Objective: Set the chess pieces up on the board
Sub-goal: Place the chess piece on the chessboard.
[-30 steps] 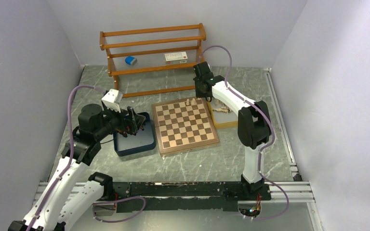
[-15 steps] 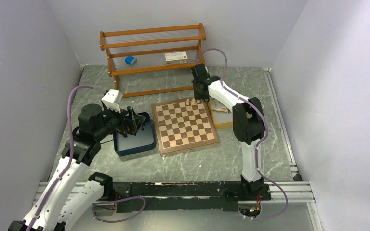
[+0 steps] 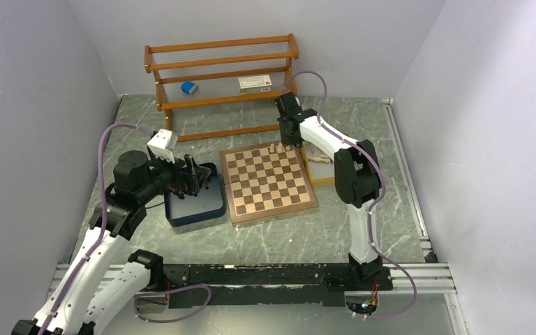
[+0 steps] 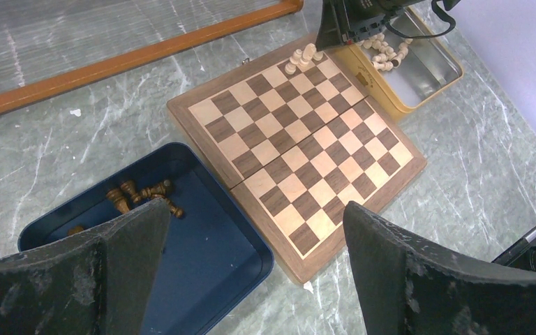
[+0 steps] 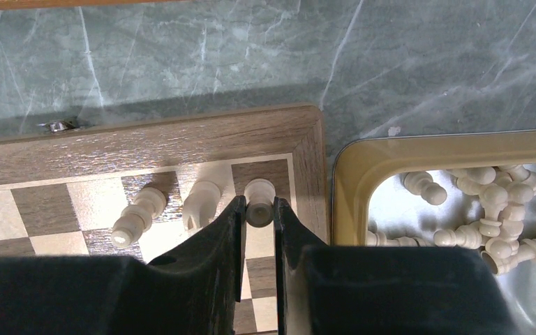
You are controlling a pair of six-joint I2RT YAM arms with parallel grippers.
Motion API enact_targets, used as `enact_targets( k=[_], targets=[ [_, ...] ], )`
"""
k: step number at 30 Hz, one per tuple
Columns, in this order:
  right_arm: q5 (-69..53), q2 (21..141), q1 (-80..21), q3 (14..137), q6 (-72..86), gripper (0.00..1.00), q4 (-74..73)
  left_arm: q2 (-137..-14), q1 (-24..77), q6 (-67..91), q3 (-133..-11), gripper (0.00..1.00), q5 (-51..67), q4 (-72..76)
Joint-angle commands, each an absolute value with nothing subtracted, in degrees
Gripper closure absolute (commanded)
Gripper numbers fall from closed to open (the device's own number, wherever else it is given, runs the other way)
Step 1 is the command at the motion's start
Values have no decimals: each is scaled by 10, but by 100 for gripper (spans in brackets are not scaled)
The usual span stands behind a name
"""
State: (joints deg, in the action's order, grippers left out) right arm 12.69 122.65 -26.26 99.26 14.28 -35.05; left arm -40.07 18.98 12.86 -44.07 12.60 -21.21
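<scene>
The board (image 3: 265, 190) lies mid-table and also shows in the left wrist view (image 4: 307, 139). My right gripper (image 5: 258, 209) is shut on a cream chess piece (image 5: 259, 191) at the board's far right corner square. Two more cream pieces (image 5: 202, 201) stand just left of it on the back row. My right gripper (image 3: 287, 142) hangs over that corner. Several cream pieces (image 5: 488, 202) lie in the yellow tray (image 5: 419, 150). My left gripper (image 4: 255, 209) is open and empty above the navy tray (image 4: 209, 258), which holds several dark brown pieces (image 4: 143, 195).
A wooden shelf rack (image 3: 223, 84) stands behind the board with a blue object (image 3: 190, 88) and a white box (image 3: 254, 83) on it. The navy tray (image 3: 195, 206) touches the board's left side, the yellow tray (image 3: 324, 174) its right.
My right arm has lowered slightly over the board's far right corner. The left arm has not moved.
</scene>
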Motion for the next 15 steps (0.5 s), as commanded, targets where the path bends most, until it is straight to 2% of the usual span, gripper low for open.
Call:
enact_targets(
  k=[1,15],
  targets=[
    [131,1238,-262,1003,138,80,-355,-399,195,129,-438,1,119,-205],
    [123,1244,-262,1016,134,68,-355,-393,195,130,-436,1,117,-204]
  ],
)
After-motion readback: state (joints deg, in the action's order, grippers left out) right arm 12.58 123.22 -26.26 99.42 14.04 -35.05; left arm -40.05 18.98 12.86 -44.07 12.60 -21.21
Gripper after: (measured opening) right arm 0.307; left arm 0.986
